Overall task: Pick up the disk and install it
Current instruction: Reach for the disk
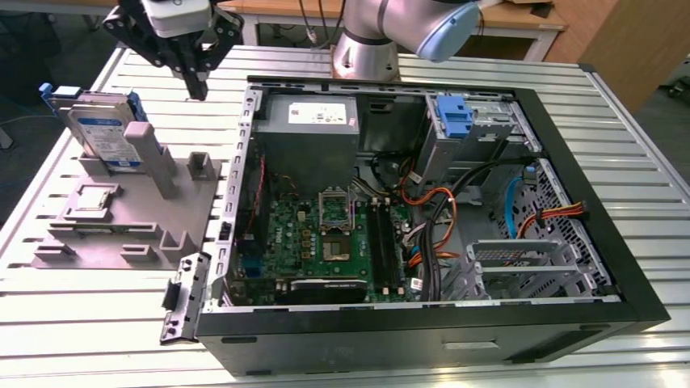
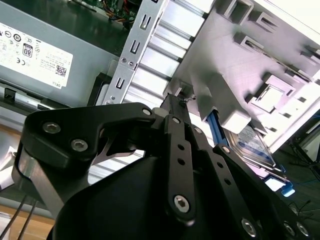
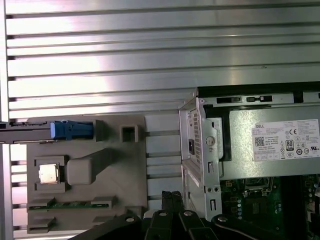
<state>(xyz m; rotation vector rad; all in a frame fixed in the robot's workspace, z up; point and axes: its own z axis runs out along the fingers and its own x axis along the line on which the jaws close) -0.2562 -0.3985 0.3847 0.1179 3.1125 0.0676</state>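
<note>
1. Exterior view: 1 arm. Its gripper (image 1: 197, 87) hangs over the table (image 1: 86, 323), just beside the fixture block (image 1: 129, 234). It is off the block's PC-case side, near the block's far corner as this view sees it, touching nothing.
2. Jaws: pressed together, tips meeting, nothing pinched. Both wrist views agree.
3. Disk (image 1: 103, 129) stands on edge in a slot at the block's far end, label face toward the exterior cam, w/ its blue carrier (image 1: 134, 105) framing it. It stands clear of the block's tall post.
4. Key relation: from the jaws, the disk lies across the block's far end, on the side away from the PC case (image 1: 636, 307), and lower than the tips. They are near but apart.
5. Axis: first wrist view shows the disk edge-on. Its thin top edge runs along the block's far edge, and the blue carrier end is the end nearer the case side, i.e. nearer the gripper.
6. Progress, my read: pick not yet made. Disk sits in the block, well apart from the case's bays.
</note>
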